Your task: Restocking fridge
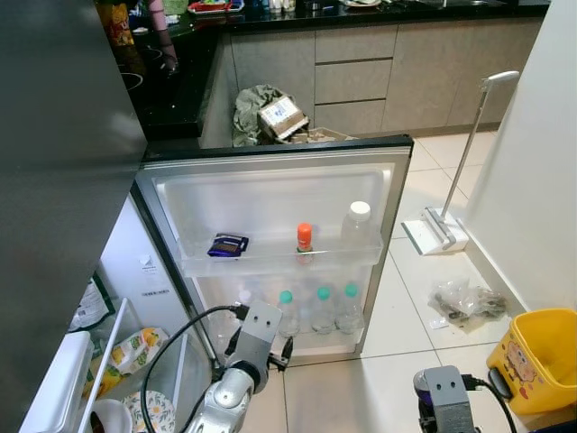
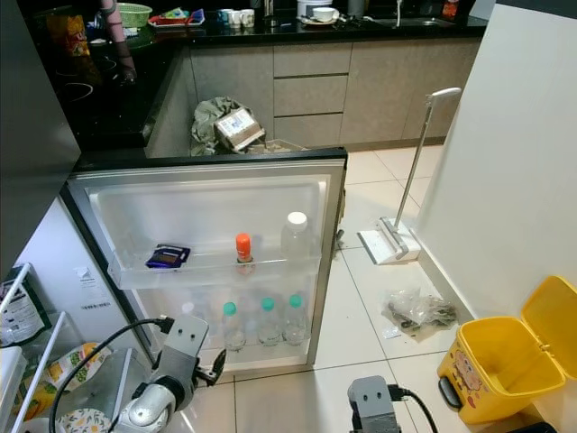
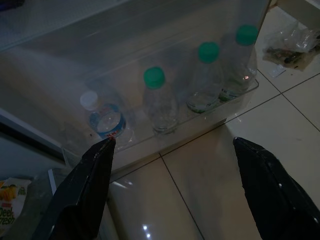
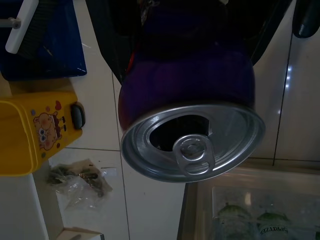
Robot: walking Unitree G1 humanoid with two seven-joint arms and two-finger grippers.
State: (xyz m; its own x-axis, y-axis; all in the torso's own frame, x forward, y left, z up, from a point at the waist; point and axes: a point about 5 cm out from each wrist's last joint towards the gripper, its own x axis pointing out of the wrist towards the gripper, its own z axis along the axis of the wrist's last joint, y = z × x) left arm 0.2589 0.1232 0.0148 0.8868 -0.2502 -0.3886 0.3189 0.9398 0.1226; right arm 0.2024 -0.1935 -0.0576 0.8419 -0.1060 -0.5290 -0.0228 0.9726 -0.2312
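Fridge door (image 1: pixel 270 194), contents by count:

- Upper shelf: one white-capped bottle (image 1: pixel 358 227), one orange-capped bottle (image 1: pixel 305 238), one dark blue packet (image 1: pixel 227 244).
- Lower shelf: three green-capped bottles (image 3: pixel 208 77), one white-capped water bottle (image 3: pixel 102 117).

On the floor beside the door: one yellow bin (image 1: pixel 538 358), one mop (image 1: pixel 455 180), one crumpled plastic bag (image 1: pixel 464 300).

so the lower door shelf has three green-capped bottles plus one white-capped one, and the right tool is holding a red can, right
Not quite: the can in the right tool is purple with a silver top, as the right wrist view shows. The lower door shelf does hold three green-capped clear bottles plus one white-capped bottle.
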